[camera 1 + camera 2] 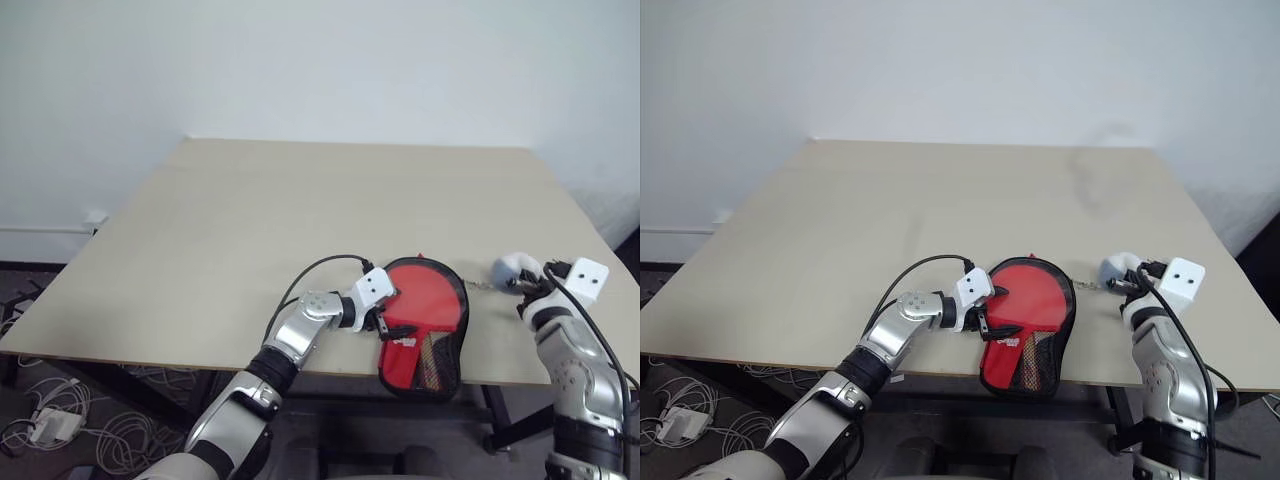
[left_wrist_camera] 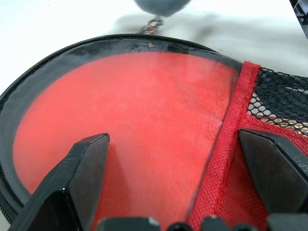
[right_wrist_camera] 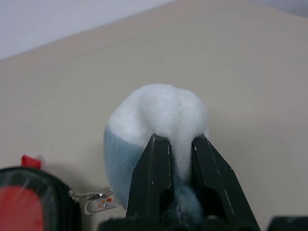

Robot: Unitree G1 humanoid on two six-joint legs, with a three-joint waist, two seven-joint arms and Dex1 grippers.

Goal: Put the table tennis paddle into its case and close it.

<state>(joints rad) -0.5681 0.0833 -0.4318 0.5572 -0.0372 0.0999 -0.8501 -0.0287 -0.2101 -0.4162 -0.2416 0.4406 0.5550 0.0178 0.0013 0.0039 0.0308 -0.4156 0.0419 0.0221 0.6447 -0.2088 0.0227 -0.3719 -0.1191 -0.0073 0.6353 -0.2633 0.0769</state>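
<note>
On the tabletop [image 1: 250, 230], the left end effector [image 1: 385, 318] rests spread wide over the case [image 1: 425, 325], while the right end effector [image 1: 522, 283], beside the case, pinches a fluffy ball [image 1: 512, 266] chained to it.

Setting: a plain indoor test room or lab, not a home. Evidence:

- A bare, pale wood-coloured counter [image 1: 300, 220] stands against an unadorned white wall [image 1: 320, 60], with no decoration or furnishings around it.
- Loose white cables [image 1: 70, 425] and a small white adapter box [image 1: 45, 425] lie tangled on the dark floor [image 1: 20, 290] under the counter's left edge.
- A white cable duct [image 1: 40, 230] runs low along the wall at left.
</note>
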